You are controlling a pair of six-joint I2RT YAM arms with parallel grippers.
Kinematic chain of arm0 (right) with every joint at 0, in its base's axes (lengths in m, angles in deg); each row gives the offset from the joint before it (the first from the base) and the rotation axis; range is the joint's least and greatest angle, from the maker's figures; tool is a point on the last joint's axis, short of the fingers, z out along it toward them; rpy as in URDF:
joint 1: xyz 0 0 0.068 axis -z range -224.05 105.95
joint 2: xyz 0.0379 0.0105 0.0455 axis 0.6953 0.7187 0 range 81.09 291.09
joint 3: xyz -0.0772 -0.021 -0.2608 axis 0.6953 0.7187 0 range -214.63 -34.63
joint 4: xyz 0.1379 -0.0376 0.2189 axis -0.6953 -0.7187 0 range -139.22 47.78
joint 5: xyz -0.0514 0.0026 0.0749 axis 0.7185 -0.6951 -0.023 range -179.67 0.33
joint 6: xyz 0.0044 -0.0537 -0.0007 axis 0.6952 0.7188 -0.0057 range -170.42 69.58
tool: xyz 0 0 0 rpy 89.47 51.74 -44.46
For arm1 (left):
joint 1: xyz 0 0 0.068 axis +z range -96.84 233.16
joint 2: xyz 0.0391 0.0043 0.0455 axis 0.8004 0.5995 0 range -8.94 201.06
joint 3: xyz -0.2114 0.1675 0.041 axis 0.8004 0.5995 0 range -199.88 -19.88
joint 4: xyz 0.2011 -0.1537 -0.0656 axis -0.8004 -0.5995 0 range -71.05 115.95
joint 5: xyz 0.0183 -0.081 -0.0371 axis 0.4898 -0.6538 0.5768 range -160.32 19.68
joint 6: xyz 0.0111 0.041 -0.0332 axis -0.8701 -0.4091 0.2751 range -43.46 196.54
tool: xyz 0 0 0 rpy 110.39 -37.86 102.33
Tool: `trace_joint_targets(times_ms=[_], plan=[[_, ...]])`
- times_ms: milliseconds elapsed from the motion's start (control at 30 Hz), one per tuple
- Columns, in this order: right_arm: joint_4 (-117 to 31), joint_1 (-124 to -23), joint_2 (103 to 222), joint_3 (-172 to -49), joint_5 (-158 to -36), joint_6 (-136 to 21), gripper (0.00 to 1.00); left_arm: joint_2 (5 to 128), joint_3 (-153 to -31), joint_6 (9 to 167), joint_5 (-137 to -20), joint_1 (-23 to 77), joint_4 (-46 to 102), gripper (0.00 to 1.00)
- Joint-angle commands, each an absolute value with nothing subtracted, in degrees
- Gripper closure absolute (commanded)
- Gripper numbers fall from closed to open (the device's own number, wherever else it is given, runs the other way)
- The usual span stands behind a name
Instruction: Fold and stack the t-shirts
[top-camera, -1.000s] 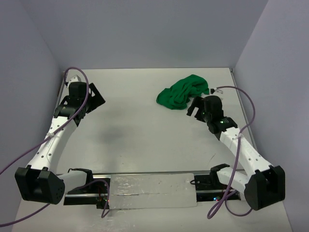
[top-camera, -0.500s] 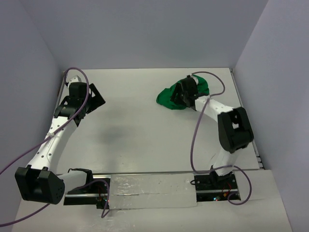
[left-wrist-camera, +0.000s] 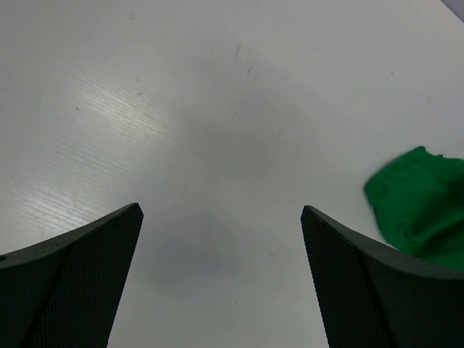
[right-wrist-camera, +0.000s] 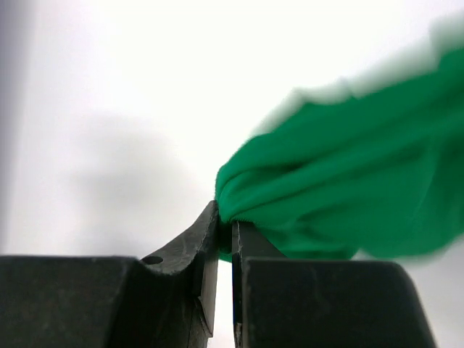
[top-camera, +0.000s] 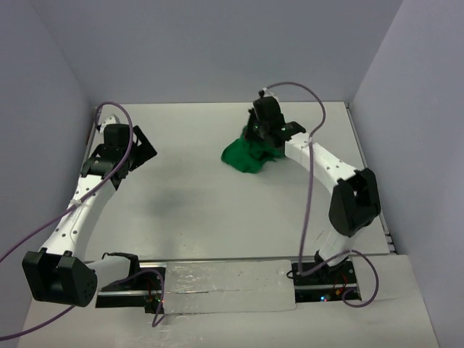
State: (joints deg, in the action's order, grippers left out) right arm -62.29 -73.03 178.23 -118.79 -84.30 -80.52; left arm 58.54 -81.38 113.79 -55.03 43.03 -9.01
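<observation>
The bright-green t-shirt lies bunched up at the back right of the table. My right gripper is shut on its far, upper part. In the right wrist view the cloth is pinched between the two black fingers, with the rest of it trailing off to the right. My left gripper hovers over the back left of the table, far from the shirt. It stands wide open with nothing between its fingers. A corner of the t-shirt shows at the right edge of the left wrist view.
Purple cables loop from both arms. Grey walls enclose the white table at the back and both sides. A metal rail with the arm bases runs along the near edge.
My right arm swung from the right of the table to the shirt, and its gripper went from open to shut on the cloth. The shirt has shifted left. The left arm stayed still.
</observation>
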Motion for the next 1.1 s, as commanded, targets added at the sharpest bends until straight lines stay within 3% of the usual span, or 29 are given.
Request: trace_joint_targets(times_ms=[0,233,467,533,567,600,633,667,733,933,1067], plan=[[-62.27,-82.44,165.93,-132.67,-87.01,-77.65,0.91,57.92,-84.62,117.02,-49.21,42.71,-13.08,0.01],[-56.56,-83.35,156.66,-132.92,-80.18,-80.03,0.91,55.09,-86.78,119.34,-44.78,43.12,-15.95,0.0],[-55.7,-71.72,158.54,-120.79,-81.93,-85.01,0.89,49.31,-90.96,121.33,-42.15,44.11,-16.19,0.01],[-54.79,-68.69,161.03,-114.36,-83.88,-86.11,0.76,48.45,-90.56,121.29,-42.69,44.18,-15.14,0.01],[-55.15,-67.36,163.32,-112.45,-84.42,-86.1,0.59,48.41,-90.19,121.1,-43.26,44.2,-14.65,0.01],[-56.03,-66.17,166.23,-111.25,-84.64,-85.81,0.36,48.61,-89.72,120.8,-44.02,44.2,-14.18,0.01],[-57.72,-65.22,169.03,-111.21,-85.09,-85.59,0.22,48.97,-89.25,120.49,-44.68,44.16,-13.79,0.01],[-60.96,-64.57,172.29,-112.47,-85.31,-85.42,0.18,49.78,-88.54,119.92,-45.69,44.11,-13.31,0.02],[-66.57,-63.92,177.36,-114.26,-84.4,-85.07,0.12,51.82,-86.88,118.55,-48.49,44.06,-12.25,0.03],[-58.86,-65.1,162.8,-101.78,-82.16,-83.44,0.11,55.65,-82.23,118.18,-53.07,42.36,-9.42,0.05],[-62.44,-74.15,154.73,-95.56,-73.78,-77.64,0.12,55.97,-80.06,117.86,-57.96,42.06,-7.03,0.09]])
